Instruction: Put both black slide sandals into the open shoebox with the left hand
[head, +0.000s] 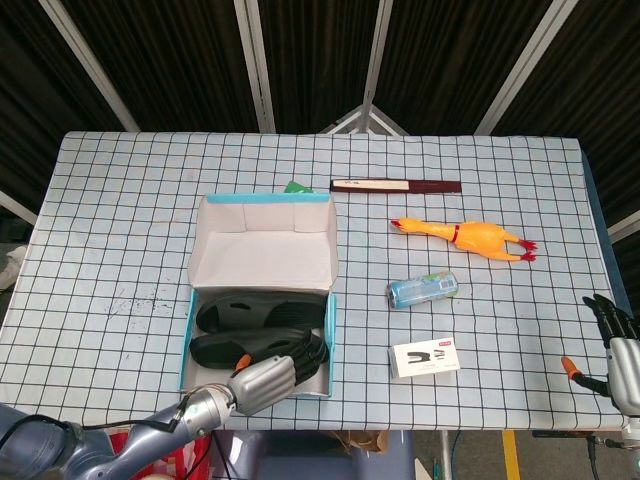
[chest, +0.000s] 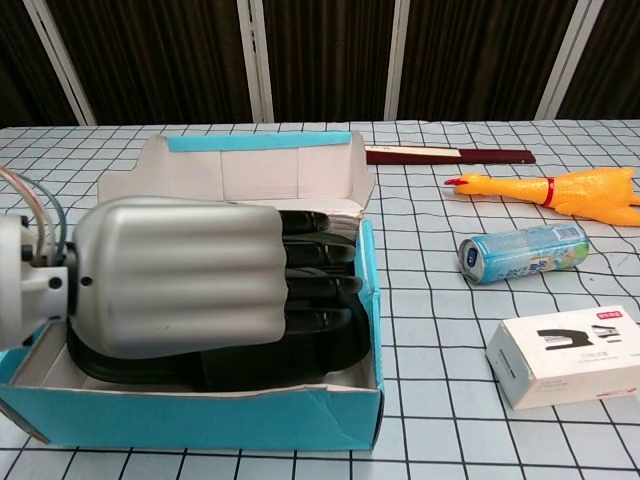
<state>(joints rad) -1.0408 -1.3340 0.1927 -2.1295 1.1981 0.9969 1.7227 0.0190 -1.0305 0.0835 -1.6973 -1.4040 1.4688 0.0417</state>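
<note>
Two black slide sandals (head: 258, 330) are seen lying side by side inside the open shoebox (head: 186, 340), a teal-edged carton whose white-lined lid stands raised at the far side. Each sandal is matte black with oval cut-outs in its strap. Their long axes are laid across the box, running left to right as the head view shows them; which end is the toe cannot be told.

In the head view both sandals are shown nearly whole, with the left robot hand (head: 262, 381) over the box's near right corner. In the chest view the sandals (chest: 215, 365) are largely hidden behind that left robot hand (chest: 195, 276), whose dark fingers are extended and slightly apart above the box, nothing being held.

The right robot hand (head: 615, 345) is caught only by the head view, at the table (head: 120, 200) edge, fingers apart and empty.
</note>
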